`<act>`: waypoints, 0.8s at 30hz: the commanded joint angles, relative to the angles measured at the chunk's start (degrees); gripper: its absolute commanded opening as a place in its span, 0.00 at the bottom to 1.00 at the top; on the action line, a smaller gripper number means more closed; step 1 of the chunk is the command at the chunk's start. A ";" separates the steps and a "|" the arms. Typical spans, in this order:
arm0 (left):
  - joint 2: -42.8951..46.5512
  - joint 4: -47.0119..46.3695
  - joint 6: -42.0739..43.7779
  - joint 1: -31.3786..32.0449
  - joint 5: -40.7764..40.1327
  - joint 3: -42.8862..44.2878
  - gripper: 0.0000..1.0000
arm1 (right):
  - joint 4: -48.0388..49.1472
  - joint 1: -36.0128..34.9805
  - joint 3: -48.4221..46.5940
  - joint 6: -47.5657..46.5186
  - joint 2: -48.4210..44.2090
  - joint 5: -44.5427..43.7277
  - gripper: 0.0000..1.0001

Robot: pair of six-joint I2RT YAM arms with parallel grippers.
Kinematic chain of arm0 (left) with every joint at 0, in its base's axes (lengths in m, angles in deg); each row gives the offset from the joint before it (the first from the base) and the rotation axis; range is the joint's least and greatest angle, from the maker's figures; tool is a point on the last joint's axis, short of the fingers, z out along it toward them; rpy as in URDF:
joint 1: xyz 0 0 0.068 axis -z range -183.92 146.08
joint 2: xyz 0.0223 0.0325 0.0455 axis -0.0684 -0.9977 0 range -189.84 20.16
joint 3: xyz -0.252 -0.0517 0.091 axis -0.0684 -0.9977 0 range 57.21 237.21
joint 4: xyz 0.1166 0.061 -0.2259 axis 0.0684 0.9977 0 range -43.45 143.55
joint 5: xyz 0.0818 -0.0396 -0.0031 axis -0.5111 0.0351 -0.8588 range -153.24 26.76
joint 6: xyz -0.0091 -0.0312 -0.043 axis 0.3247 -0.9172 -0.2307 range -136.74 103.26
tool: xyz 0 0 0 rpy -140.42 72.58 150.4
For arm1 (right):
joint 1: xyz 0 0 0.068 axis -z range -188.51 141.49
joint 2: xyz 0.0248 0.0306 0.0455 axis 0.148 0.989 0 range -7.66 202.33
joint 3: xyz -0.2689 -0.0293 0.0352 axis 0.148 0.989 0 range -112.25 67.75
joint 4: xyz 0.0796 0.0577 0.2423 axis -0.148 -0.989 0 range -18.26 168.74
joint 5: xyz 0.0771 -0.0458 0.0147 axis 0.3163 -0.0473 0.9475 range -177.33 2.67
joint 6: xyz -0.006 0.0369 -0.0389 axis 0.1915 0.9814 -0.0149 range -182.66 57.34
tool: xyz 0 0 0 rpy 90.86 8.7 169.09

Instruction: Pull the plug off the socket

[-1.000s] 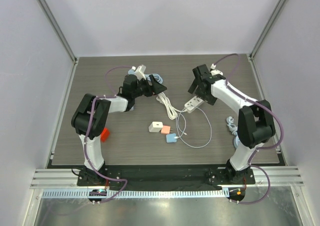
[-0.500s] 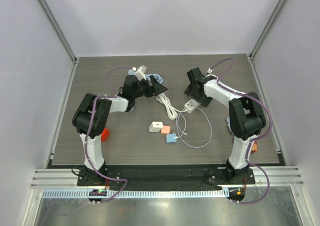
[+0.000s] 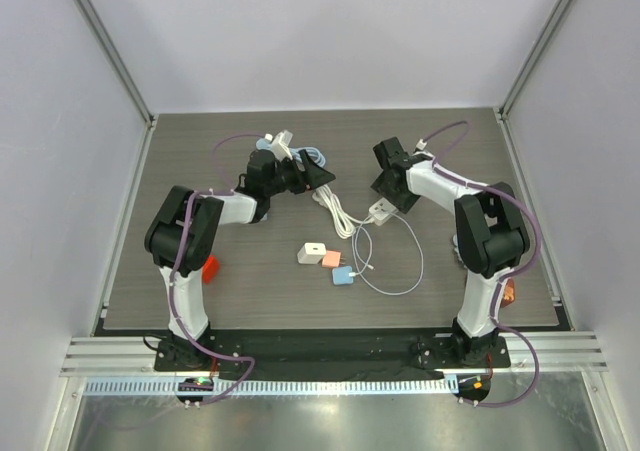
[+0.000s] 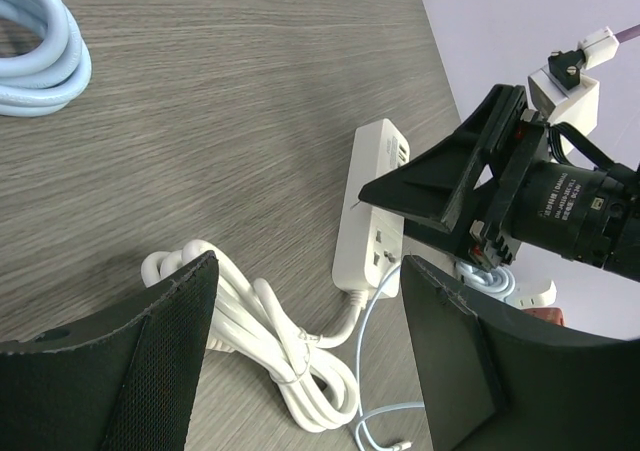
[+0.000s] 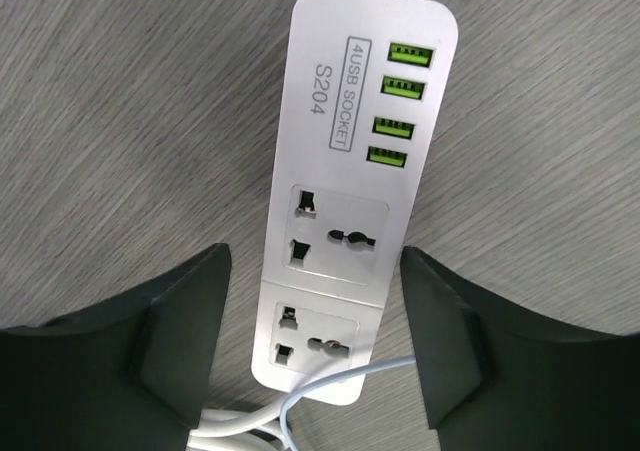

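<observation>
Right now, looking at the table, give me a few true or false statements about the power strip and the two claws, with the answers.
1. The power strip has four green USB ports. True.
2. A plug sits in one of its two large sockets. False: both show empty in the right wrist view.
3. The right claw straddles the strip with its fingers apart. True.
4. The left claw is clamped on the white cord. False: it is open over the cord and holds nothing.
5. The three small adapters are all white. False: there is a white adapter, a pink adapter and a blue adapter.
</observation>
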 commanded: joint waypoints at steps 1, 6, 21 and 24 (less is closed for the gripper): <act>-0.43 -2.88 0.29 -0.24 0.56 1.07 0.74 | 2.68 -0.17 0.07 2.98 0.74 -1.86 0.69; -0.17 -2.88 0.38 -0.33 0.56 0.90 0.74 | 2.95 -0.09 -2.04 4.21 2.67 -1.60 0.58; 0.18 -3.05 1.35 -0.60 -2.43 -0.69 0.74 | 5.67 5.54 -13.28 11.59 11.53 -3.54 0.17; -0.60 -3.05 1.35 -0.60 -2.78 -0.34 0.75 | 6.46 7.38 -17.50 12.82 14.61 -1.78 0.18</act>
